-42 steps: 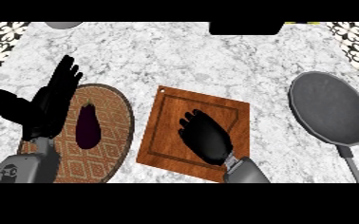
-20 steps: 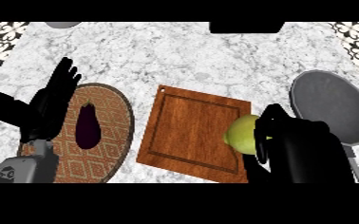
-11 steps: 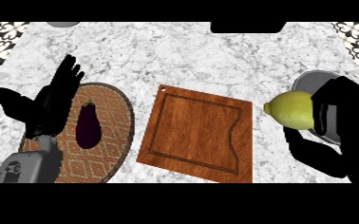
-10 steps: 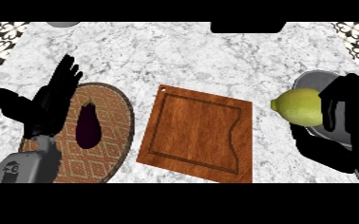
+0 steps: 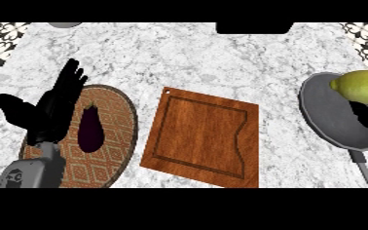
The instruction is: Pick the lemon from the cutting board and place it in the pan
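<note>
Lemon (image 5: 354,85) sits over the grey pan (image 5: 323,122) at right edge, right hand mostly out of view, left hand (image 5: 54,108) resting, fingers straight and apart, over the mat beside eggplant.

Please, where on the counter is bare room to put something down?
The cutting board is bare. Open counter lies above it and between it and the pan. The left is crowded: the mat holds an eggplant, with the left hand over it. The lemon is over the pan.
</note>
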